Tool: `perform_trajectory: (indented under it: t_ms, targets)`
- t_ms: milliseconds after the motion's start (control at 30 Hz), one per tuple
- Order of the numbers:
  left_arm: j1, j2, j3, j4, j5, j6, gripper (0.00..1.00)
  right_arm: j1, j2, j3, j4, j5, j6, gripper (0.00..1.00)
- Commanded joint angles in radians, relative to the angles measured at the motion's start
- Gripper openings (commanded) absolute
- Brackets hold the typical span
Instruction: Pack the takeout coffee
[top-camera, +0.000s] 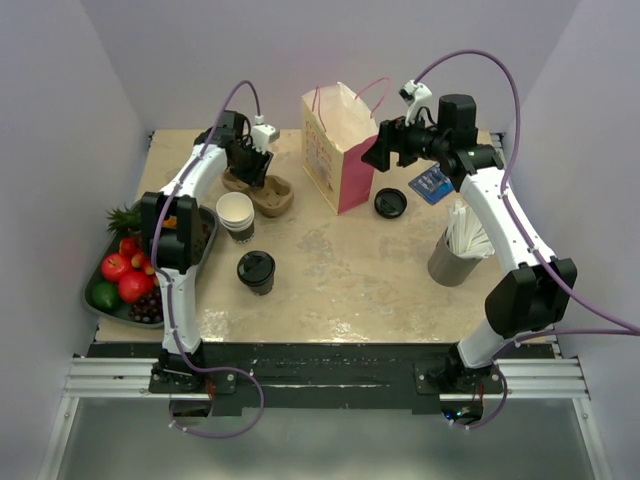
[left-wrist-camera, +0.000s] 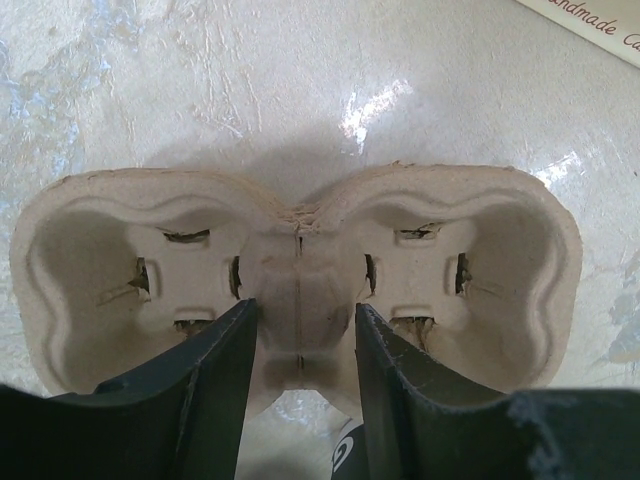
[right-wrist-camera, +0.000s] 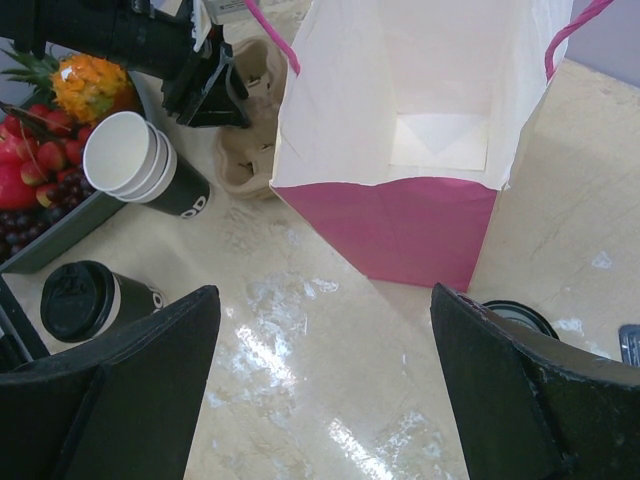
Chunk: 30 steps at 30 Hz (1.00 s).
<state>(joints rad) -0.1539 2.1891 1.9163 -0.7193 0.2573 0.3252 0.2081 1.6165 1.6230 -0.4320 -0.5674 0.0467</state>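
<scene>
Marble tabletop (top-camera: 340, 270): the upright takeout coffee (top-camera: 256, 271) stands base-ward of your left gripper (left-wrist-camera: 303, 312), the nearer one, part-open astride the pulp cup carrier (left-wrist-camera: 90, 225).

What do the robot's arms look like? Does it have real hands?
The left arm and right arm are white tubes joined by chunky black joints. A purple cable loops off each one. There are no real hands. The left gripper and right gripper each have two flat, black, wedge-shaped fingers.
</scene>
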Motion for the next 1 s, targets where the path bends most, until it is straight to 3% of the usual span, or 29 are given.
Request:
perform_trajectory:
  t_ms: [0, 433, 667, 800, 900, 967]
  targets:
    - [-0.007, 0.031, 0.029, 0.003, -0.012, 0.002, 0.48, -0.003, -0.010, 0.012, 0.032, -0.009, 0.012, 0.89]
    - [-0.006, 0.054, 0.055, -0.008, -0.018, -0.009, 0.48, -0.004, -0.018, 0.003, 0.036, -0.009, 0.012, 0.89]
    - [-0.006, 0.031, 0.066, -0.025, 0.002, -0.014, 0.27, -0.003, -0.021, 0.001, 0.036, -0.006, 0.008, 0.90]
    - [-0.004, -0.031, 0.063, -0.026, 0.008, -0.015, 0.23, -0.003, -0.024, -0.002, 0.035, -0.003, 0.005, 0.89]
    - [0.056, -0.034, 0.073, -0.037, 0.171, -0.107, 0.20, -0.003, -0.024, -0.009, 0.038, -0.005, 0.008, 0.90]
    - [0.051, -0.046, 0.029, -0.031, 0.107, -0.052, 0.15, -0.004, -0.021, -0.008, 0.039, -0.009, 0.010, 0.90]
